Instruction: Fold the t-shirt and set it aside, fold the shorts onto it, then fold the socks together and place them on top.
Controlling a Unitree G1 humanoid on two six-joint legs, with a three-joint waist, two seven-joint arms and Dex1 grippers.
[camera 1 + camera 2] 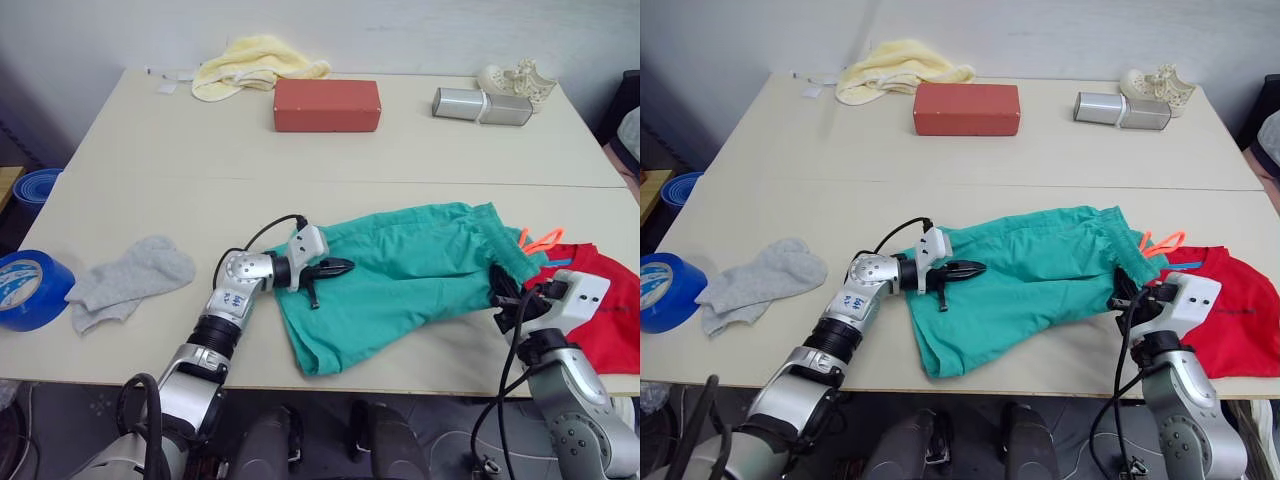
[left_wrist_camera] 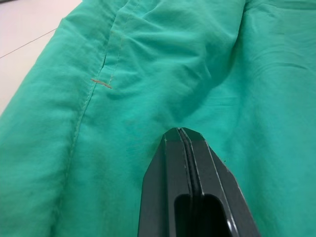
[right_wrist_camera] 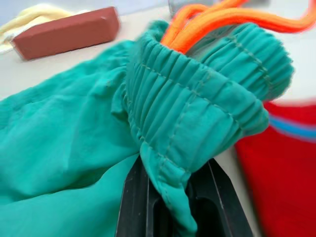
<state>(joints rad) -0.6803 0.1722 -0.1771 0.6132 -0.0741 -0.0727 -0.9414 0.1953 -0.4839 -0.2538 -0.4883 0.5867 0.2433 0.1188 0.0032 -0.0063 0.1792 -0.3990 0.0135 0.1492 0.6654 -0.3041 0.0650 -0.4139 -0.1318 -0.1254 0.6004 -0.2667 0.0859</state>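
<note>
Right wrist view: right tool [image 3: 180, 197] pinches shorts [image 3: 89, 143] waistband.

bare table [image 1: 180, 150] mid-left, shorts [image 1: 420, 265] likely overlapping t-shirt [image 1: 610, 310]

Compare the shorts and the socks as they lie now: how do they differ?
The shorts are teal-green and large; the socks are light grey and much smaller. The right gripper pinches the shorts' waistband, while the socks lie untouched near the table's left edge. Both are soft fabric, but only the socks are unfolded.
</note>
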